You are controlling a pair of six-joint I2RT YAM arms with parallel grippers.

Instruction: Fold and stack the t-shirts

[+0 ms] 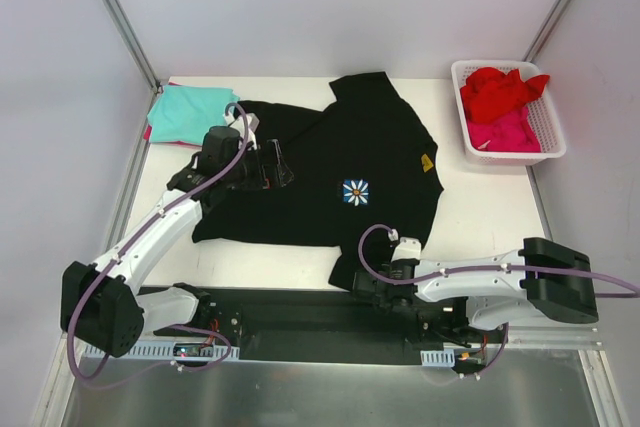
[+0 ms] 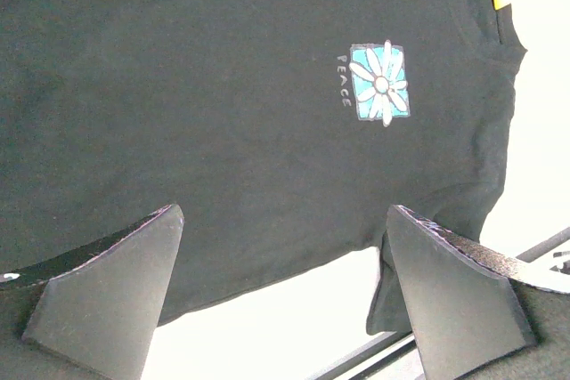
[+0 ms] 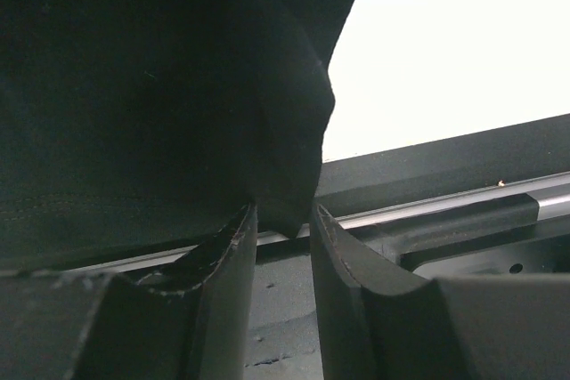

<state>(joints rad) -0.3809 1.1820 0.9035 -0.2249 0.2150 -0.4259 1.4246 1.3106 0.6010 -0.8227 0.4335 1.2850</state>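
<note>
White tabletop (image 1: 480,217) between pale walls: black t-shirt (image 1: 340,147) with flower print (image 1: 355,192) spread across the middle, its near corner reaching the front edge; teal t-shirt (image 1: 190,112) folded at the far left corner, just beside the black shirt's hem. White slotted basket (image 1: 553,142) at far right holds a crumpled red t-shirt (image 1: 500,90) and pink t-shirt (image 1: 505,132). Left arm extended over the black shirt, left claw (image 2: 283,211) spread wide above the cloth; right arm low along the near edge, right claw (image 3: 283,211) closing on the shirt's near corner
</note>
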